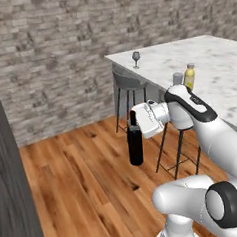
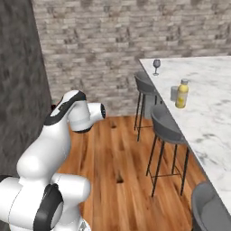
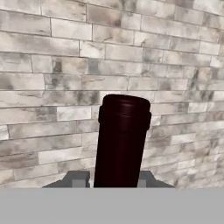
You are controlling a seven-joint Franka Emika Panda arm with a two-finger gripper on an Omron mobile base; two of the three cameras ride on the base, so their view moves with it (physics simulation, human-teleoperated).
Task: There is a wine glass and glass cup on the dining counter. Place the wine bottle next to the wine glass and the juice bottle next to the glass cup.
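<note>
The wine bottle (image 1: 135,145) is held upright by its neck in the hand (image 1: 133,122), above the floor (image 1: 85,183), left of the surface (image 1: 212,69).

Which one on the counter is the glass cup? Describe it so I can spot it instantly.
Find the dining counter, the white marble island with grey stools. Near its stool-side edge stands the yellow juice bottle; the glass cup sits right beside it. It is short and stemless, unlike the wine glass at the far corner.
</note>
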